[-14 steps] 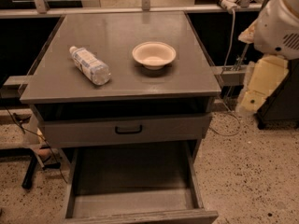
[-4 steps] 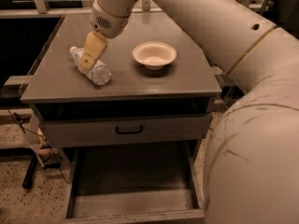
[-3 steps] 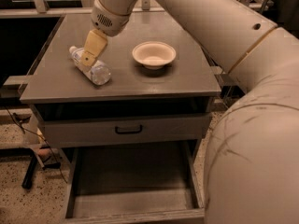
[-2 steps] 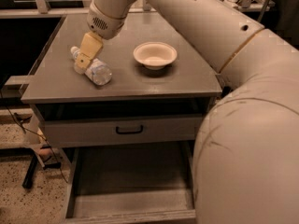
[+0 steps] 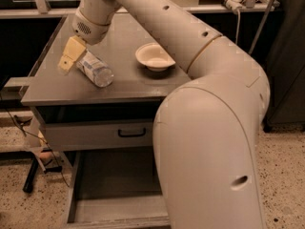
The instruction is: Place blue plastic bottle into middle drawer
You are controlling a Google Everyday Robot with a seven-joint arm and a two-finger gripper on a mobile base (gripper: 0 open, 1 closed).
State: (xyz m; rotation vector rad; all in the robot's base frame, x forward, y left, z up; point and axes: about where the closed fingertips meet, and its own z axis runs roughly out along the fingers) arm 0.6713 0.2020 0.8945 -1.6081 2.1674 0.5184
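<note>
Gripper (image 5: 66, 63) at the cap end of the blue plastic bottle (image 5: 97, 71) lying on the cabinet top (image 5: 124, 82); grasp cannot be told; middle drawer (image 5: 119, 182) open below.

My arm (image 5: 209, 128): smooth cream shell, fat rounded segments, small dark holes, one thin tan seam, a speckled grille at the wrist. My tan gripper (image 5: 70, 56) is near the counter's (image 5: 133, 82) left edge.

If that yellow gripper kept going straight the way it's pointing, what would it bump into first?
Most likely the blue plastic bottle, whose left end lies just under the gripper on the cabinet top. Depth is unclear; it could slip past and meet the top itself.
</note>
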